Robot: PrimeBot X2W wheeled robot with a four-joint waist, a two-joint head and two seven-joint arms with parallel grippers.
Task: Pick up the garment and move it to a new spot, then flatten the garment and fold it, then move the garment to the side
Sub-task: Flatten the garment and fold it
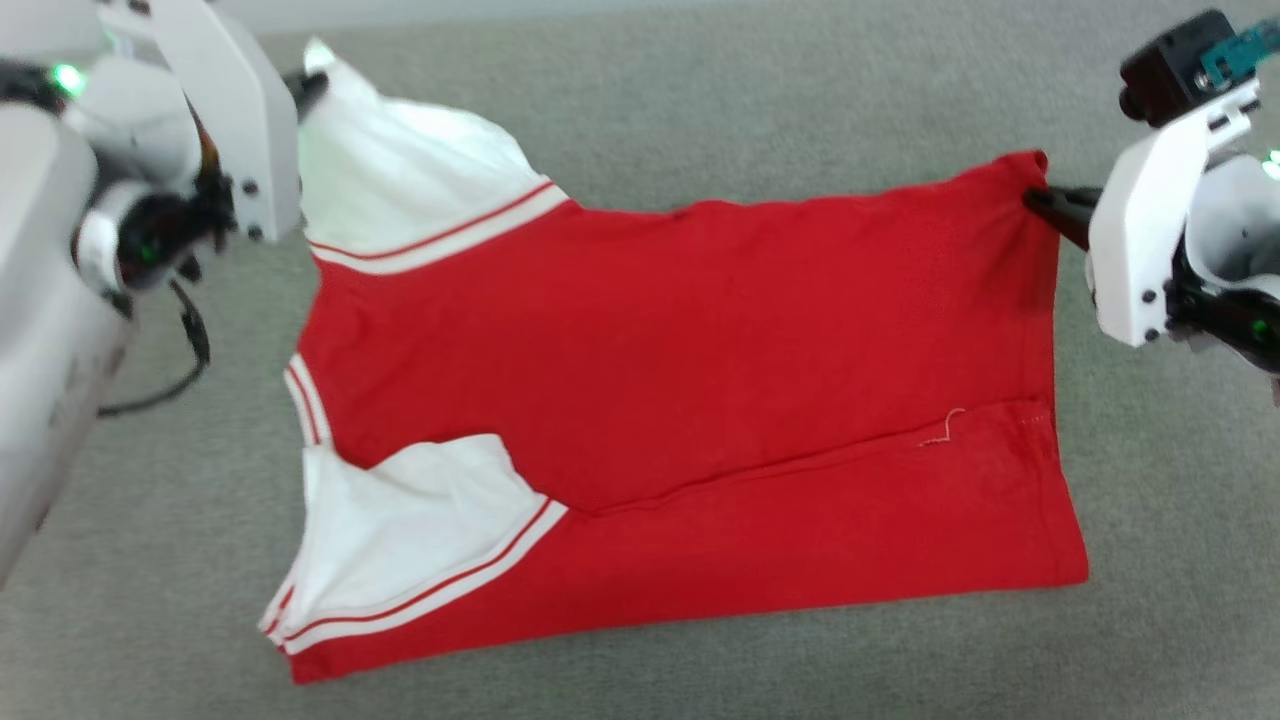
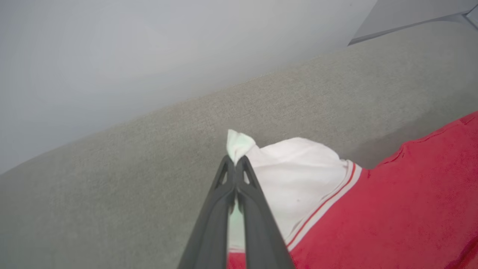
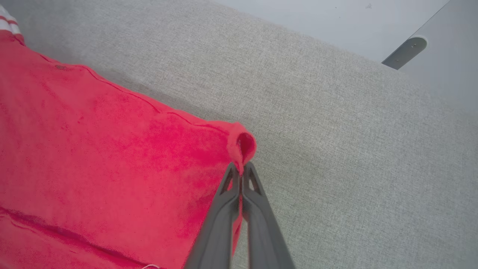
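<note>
Left claw (image 2: 235,160): sleeve (image 2: 298,175); right claw (image 3: 241,168): garment hem (image 3: 244,144)

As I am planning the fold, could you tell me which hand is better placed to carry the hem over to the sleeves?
Right, probably. The right hand is shut on the far hem corner of the garment, while the left hand pinches the white sleeve tip at the opposite end.

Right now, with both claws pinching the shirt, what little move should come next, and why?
Probably carry both held corners toward the near edge together. The left gripper pinches a white sleeve tip, the right gripper a red corner of the garment, stretched between them.
</note>
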